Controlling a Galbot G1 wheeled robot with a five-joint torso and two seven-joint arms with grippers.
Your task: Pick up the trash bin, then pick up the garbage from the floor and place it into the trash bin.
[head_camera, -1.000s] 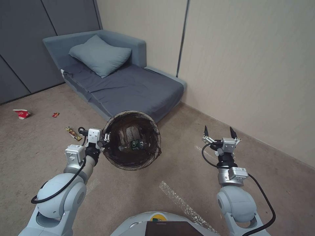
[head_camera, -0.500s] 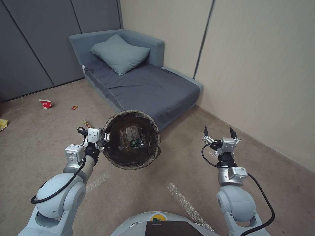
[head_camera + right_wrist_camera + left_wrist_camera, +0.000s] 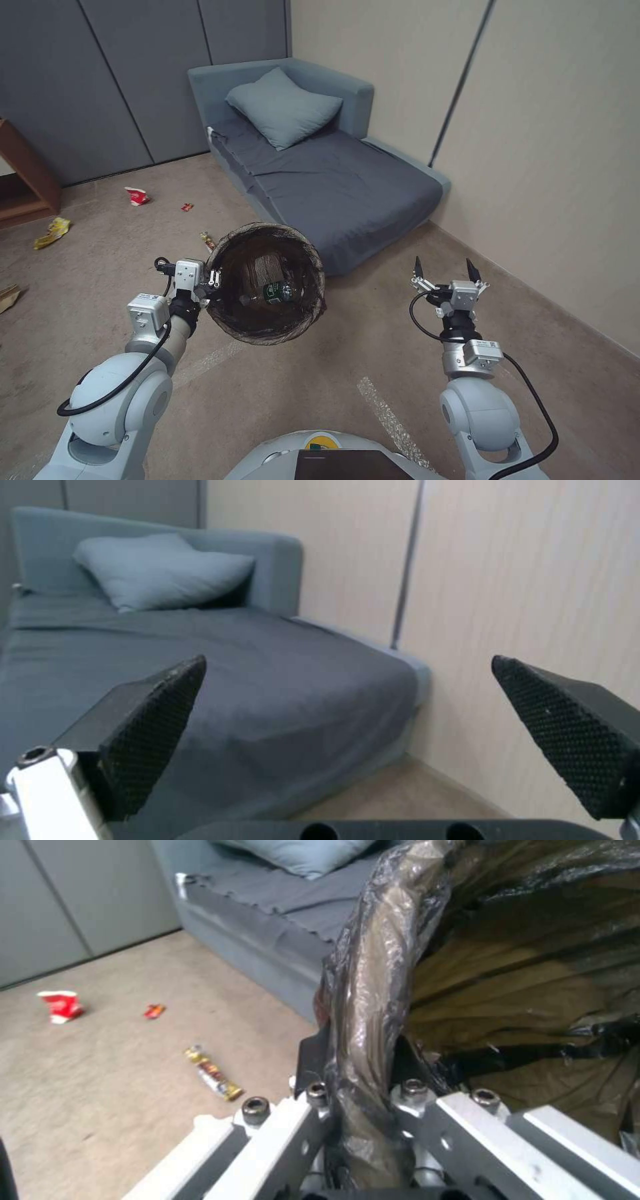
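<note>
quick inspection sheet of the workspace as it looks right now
surface: beige carpet, pale tape lines
job's things: bin held off the floor, bottle inside; red wrapper, yellow wrapper, striped wrapper on the carpet
clutter: nothing seen
grippers: left claw shut on the bin's rim; right claw open, empty
cables: black cable looped at the right wrist
surroundings: grey sofa, pillow, wooden shelf

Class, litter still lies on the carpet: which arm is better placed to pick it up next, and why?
Probably the right. The right gripper is open and empty, while the left gripper is shut on the trash bin rim. The striped wrapper and red wrapper lie on the left side, though.
</note>
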